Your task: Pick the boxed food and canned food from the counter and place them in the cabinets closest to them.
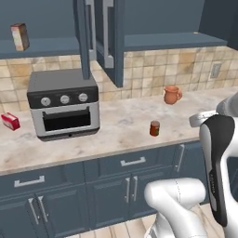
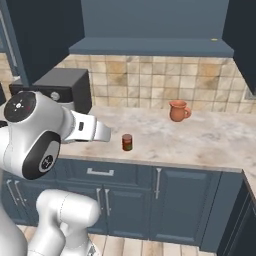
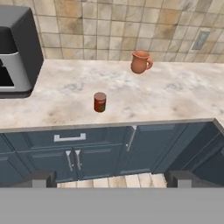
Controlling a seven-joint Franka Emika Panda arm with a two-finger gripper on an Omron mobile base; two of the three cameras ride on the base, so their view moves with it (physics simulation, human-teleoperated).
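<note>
Starting at the far left, one boxed food (image 1: 19,36) carton stands upright on the blue shelf of the open cabinets (image 1: 56,46), well above the worktop. Below it, on the desk (image 1: 121,132), one small flat red box (image 1: 10,121) lies near the left edge, just beside one toaster oven (image 1: 63,104) with three knobs across its front. Two cabinet doors (image 1: 109,37) hang open above and to the right of the oven, each with one long grey bar handle.

Moving right, one canned food (image 1: 155,128) stands upright near the front edge of the desk, apart from everything else. The same can (image 3: 100,102) sits roughly in the middle of the hand view. Further back and to the right, one terracotta mug (image 1: 172,95) stands near the tiled wall, well apart from the can. One wall socket (image 1: 215,70) shows on the tiles at the right.

The claw (image 3: 109,178) hangs out in front of the lower cupboards, away from the desk, its two finger tips (image 3: 42,178) spread wide with nothing between them.
</note>
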